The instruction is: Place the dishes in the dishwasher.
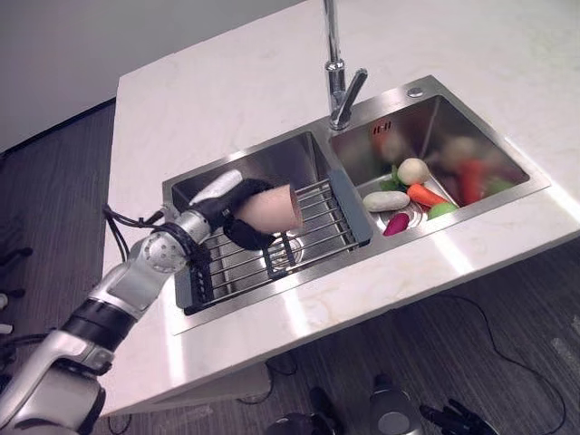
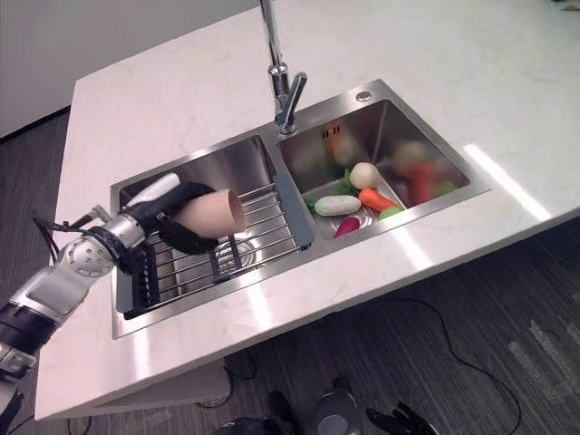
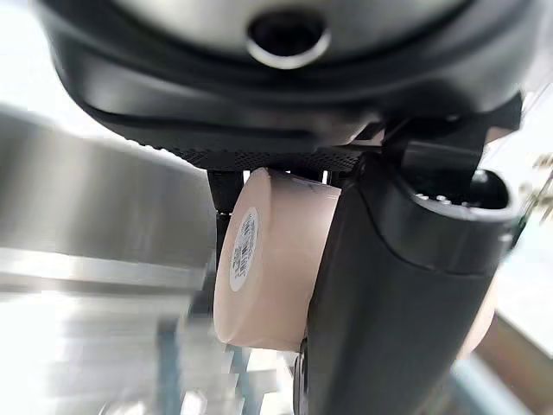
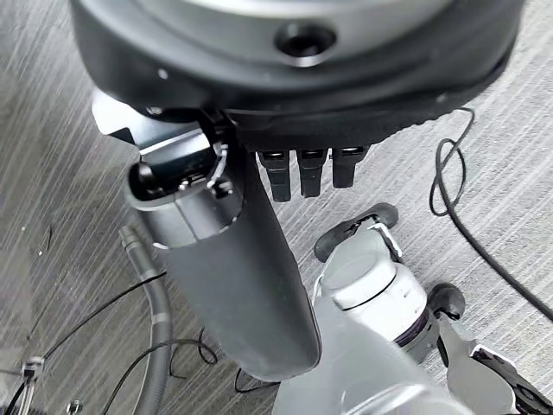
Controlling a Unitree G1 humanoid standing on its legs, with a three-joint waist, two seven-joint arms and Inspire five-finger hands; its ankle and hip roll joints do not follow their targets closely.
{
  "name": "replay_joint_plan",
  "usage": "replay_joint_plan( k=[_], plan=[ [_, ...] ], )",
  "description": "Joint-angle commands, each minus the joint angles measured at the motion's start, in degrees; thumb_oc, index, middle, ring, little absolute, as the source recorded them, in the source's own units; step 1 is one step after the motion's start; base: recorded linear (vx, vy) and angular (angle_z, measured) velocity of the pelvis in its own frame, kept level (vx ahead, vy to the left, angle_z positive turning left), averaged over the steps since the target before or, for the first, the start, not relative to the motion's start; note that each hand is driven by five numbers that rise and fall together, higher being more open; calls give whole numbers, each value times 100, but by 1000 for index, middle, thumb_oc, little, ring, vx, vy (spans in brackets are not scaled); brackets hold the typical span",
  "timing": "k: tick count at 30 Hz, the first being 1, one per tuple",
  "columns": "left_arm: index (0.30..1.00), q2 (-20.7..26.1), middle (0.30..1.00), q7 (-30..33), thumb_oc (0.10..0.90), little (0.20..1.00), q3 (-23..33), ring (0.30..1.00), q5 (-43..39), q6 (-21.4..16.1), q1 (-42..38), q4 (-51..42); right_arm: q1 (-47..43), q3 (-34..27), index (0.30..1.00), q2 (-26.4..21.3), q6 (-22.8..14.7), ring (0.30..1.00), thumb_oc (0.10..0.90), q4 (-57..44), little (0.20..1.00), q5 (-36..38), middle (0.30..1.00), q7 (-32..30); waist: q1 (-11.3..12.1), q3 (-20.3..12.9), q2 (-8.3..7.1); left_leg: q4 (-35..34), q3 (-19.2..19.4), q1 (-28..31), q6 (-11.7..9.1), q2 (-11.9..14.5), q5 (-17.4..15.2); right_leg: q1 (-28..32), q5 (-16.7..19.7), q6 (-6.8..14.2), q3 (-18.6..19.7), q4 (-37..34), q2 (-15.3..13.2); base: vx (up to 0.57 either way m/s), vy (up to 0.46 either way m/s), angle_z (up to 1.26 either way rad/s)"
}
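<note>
One pale pink cup (image 1: 270,208) lies on its side in the left hand (image 1: 237,214), whose dark fingers and thumb are curled round it. The cup is smooth and matt, and a white oval sticker sits on its flat base in the left wrist view. It is held just above the wire rack (image 1: 308,231) in the left basin of the steel sink (image 1: 184,190), which is set into the white desk (image 1: 227,91). A tap (image 1: 340,82) stands behind the wall between the basins. Toy vegetables (image 1: 408,195) lie in the right basin. The right hand (image 4: 233,268) hangs over the grey floor (image 4: 52,130), its fingers open, grasping nothing.
</note>
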Motion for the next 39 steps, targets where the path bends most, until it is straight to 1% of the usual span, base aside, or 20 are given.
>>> replay_joint_plan(
  k=[1, 7, 10, 11, 12, 15, 16, 17, 19, 20, 22, 24, 25, 29, 32, 33, 34, 35, 36, 39],
  plan=[
    [300, 628, 300, 1291, 400, 300, 1253, 300, -431, -640, -330, -305, 283, 20, 900, 38, -134, 900, 800, 73, 900, -31, 900, -43, 143, -629, 18, 899, -517, -105, -610, 558, -904, 143, -158, 638, -106, -173, -378, -48, -73, 29],
    [300, 810, 300, 2147, 400, 300, 2389, 300, -365, -1057, 624, -793, 129, 125, 900, 150, -144, 900, 800, 242, 900, -297, 900, 21, 497, -758, -73, 899, -759, -94, -624, 587, -935, 334, -334, 495, -344, -173, -268, -47, -84, 19],
    [300, 763, 300, 2399, 400, 300, 2684, 300, -329, -1190, 914, -947, 72, 159, 900, 170, -144, 900, 800, 312, 900, -372, 900, 39, 624, -782, -100, 899, -866, -106, -639, 592, -936, 394, -398, 438, -431, -173, -217, -61, -103, 27],
    [300, 723, 300, 2602, 400, 300, 2909, 300, -287, -1427, 1168, -1022, 25, 197, 900, 168, -126, 900, 800, 360, 900, -431, 900, 37, 727, -800, -113, 899, -963, -115, -654, 588, -930, 427, -445, 391, -481, -173, -170, -60, -151, 23],
    [300, 697, 300, 2723, 400, 300, 3056, 300, -296, -1494, 1331, -1061, -6, 210, 900, 162, -110, 900, 800, 394, 900, -470, 900, 46, 795, -820, -113, 899, -1010, -159, -671, 601, -875, 412, -429, 356, -521, -173, -137, -61, -130, 22],
    [300, 638, 300, 2866, 400, 300, 3256, 300, -285, -1544, 1569, -1112, -36, 223, 900, 153, -96, 900, 800, 463, 900, -616, 900, 144, 882, -839, -116, 899, -1068, -190, -707, 618, -841, 436, -455, 329, -594, -173, -110, -37, -95, 16],
    [300, 403, 300, 3086, 400, 300, 3705, 300, -209, -1649, 2108, -1189, -51, 291, 900, 172, -101, 900, 800, 513, 900, -899, 900, 275, 1071, -815, -113, 899, -1048, -343, -885, 798, -623, 508, -515, 301, -879, -173, -110, -81, -142, 18],
    [300, 366, 300, 3111, 400, 300, 3760, 300, -190, -1663, 2173, -1205, -50, 300, 900, 170, -117, 900, 800, 515, 900, -919, 900, 268, 1075, -814, -108, 899, -1043, -377, -918, 830, -580, 513, -524, 296, -924, -173, -111, -161, -146, 50],
    [300, 88, 300, 3210, 400, 300, 4120, 300, -117, -1926, 2540, -1202, -8, 344, 900, 161, -93, 900, 800, 441, 900, -1235, 900, 292, 1224, -705, -94, 899, -925, -734, -1161, 1109, -222, 629, -655, 290, -1224, -173, -151, -171, -52, 68],
    [300, 38, 300, 3194, 400, 300, 4180, 300, -108, -1996, 2590, -1200, -8, 348, 900, 155, -100, 900, 800, 435, 900, -1210, 900, 257, 1235, -690, -91, 899, -906, -790, -1185, 1150, -175, 643, -666, 286, -1274, -173, -159, -185, -25, 58],
    [300, -317, 300, 3198, 400, 300, 4366, 300, 200, -2332, 2811, -1168, -18, 310, 900, 118, -130, 900, 800, 438, 900, -1197, 900, -18, 1316, -643, -100, 899, -562, -813, -1183, 1316, -50, 682, -633, 261, -1657, -173, -276, -276, 4, 120],
    [300, -450, 300, 3239, 400, 300, 4361, 300, 370, -2462, 2885, -1161, -45, 234, 900, 78, -176, 900, 800, 520, 900, -970, 900, -137, 1323, -658, -168, 899, -431, -591, -1172, 1276, -188, 721, -683, 290, -1728, -173, -361, -202, 62, 121],
    [300, -544, 300, 3375, 400, 300, 4315, 300, 495, -2494, 2900, -1167, -78, 144, 900, 60, -184, 900, 800, 590, 900, -834, 900, -145, 1318, -662, -221, 899, -297, -395, -1078, 1227, -246, 685, -601, 285, -1828, -173, -448, -192, 117, 119],
    [300, -615, 300, 3556, 400, 300, 4272, 300, 464, -2517, 2863, -1168, -134, 16, 900, 53, -300, 900, 800, 737, 900, -874, 900, -88, 1382, -745, -314, 899, -249, -104, -908, 1074, -475, 620, -495, 287, -1931, -173, -620, -218, 262, 103],
    [300, -626, 300, 3192, 400, 300, 4165, 300, 241, -2556, 2688, -1183, -108, -89, 900, 77, -507, 900, 800, 859, 900, -655, 900, 141, 1314, -897, -312, 899, 206, -3, -946, 1350, -506, 671, -380, 346, -2372, -173, -836, -203, 375, 124],
    [300, -669, 300, 3032, 400, 300, 4038, 300, 121, -2610, 2611, -1203, -87, -93, 900, 118, -525, 900, 800, 820, 900, -397, 900, 198, 1270, -914, -296, 899, 392, 3, -984, 1431, -503, 705, -321, 394, -2497, -173, -924, -186, 723, 223],
    [300, -779, 300, 2721, 400, 300, 3786, 300, -94, -2618, 2537, -1221, -70, -129, 900, 168, -492, 900, 800, 704, 900, 63, 900, 133, 1246, -922, -275, 899, 404, -4, -995, 1369, -541, 769, -218, 502, -2601, -173, -1053, -108, 634, 204],
    [300, -809, 300, 2676, 400, 300, 3719, 300, -96, -2566, 2533, -1242, -71, -151, 900, 181, -484, 900, 800, 666, 900, 111, 900, 89, 1268, -923, -270, 899, 328, -21, -978, 1282, -573, 776, -182, 549, -2597, -173, -1095, -36, 626, 215],
    [300, -881, 300, 2632, 400, 300, 3583, 300, -83, -2496, 2556, -1312, -79, -205, 900, 230, -485, 900, 800, 590, 900, 108, 900, -16, 1345, -920, -271, 899, 140, -70, -921, 1094, -652, 795, -114, 634, -2592, -173, -1178, 21, 443, 127],
    [300, -1290, 300, 2344, 400, 300, 3307, 300, 139, -2512, 2683, -1623, -139, -282, 900, 466, -449, 900, 800, 360, 900, 54, 900, -315, 1605, -901, -316, 899, -139, -139, -658, 620, -929, 924, 116, 749, -2706, -173, -1425, 32, 490, 48]
  ],
)
